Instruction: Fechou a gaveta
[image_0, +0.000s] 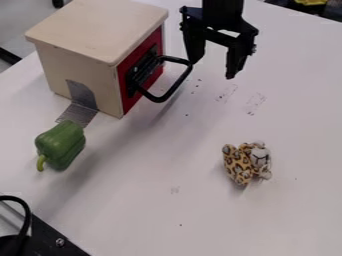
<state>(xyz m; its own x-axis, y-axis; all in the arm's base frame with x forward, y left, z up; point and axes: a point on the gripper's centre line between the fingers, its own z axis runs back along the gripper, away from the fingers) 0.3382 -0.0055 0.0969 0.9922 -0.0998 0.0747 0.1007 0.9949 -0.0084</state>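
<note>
Camera view: my claw (212, 69) hangs with its fingers apart and nothing between them. Just left of it is the drawer (131, 103), its red front looking flush with the wooden box (97, 30), so I judge the closing done or nearly so. The black handle (159, 99) juts out toward the claw, its outer corner right by the nearer finger; I can't tell whether they touch. I expect the drawer to be light and stiff, sliding easily under a push, though an off-centre shove could jam it or skid the box. For any last nudge I'd press the middle of the handle's bar; to pull, I'd grip that same bar, which may be slippery.
</note>
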